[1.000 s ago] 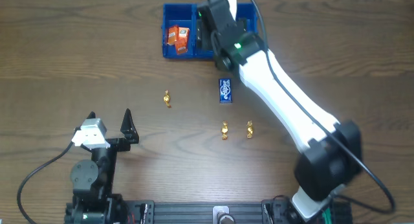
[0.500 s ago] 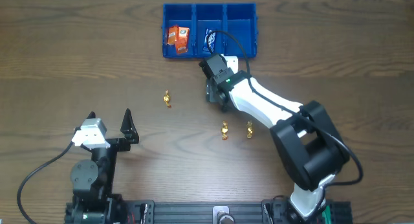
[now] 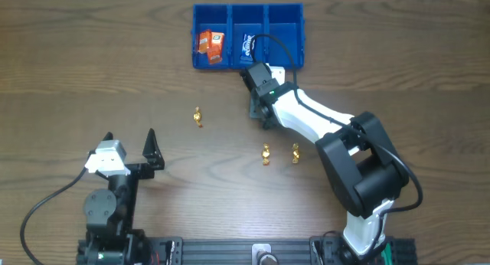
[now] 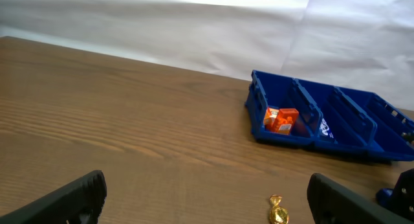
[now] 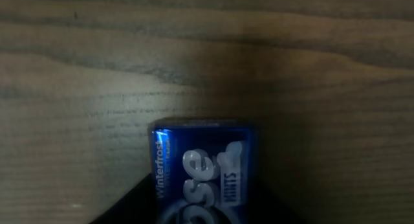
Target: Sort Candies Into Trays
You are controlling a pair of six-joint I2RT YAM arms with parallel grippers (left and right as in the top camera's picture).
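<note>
A blue mint pack [image 5: 204, 166] lies flat on the wooden table, and my right gripper [image 5: 204, 208] is shut on its two sides. From above, the right gripper [image 3: 262, 110] sits low just in front of the blue three-compartment tray [image 3: 247, 67] and hides the pack. The tray's left compartment holds orange candies [image 3: 210, 47]; its middle one holds another blue mint pack [image 3: 248, 43]. Three gold-wrapped candies [image 3: 199, 116] [image 3: 266, 154] [image 3: 295, 152] lie loose on the table. My left gripper [image 3: 130, 142] stands open near the front left, holding nothing.
The left wrist view looks across bare wood to the tray [image 4: 336, 145] and one gold candy [image 4: 278, 211]. The tray's right compartment [image 3: 286, 35] looks empty. The right arm [image 3: 360, 165] stretches over the table's right side.
My right gripper came away from above the tray, dropped down onto the blue mint pack on the table, and shifted slightly right. The left arm has not moved.
</note>
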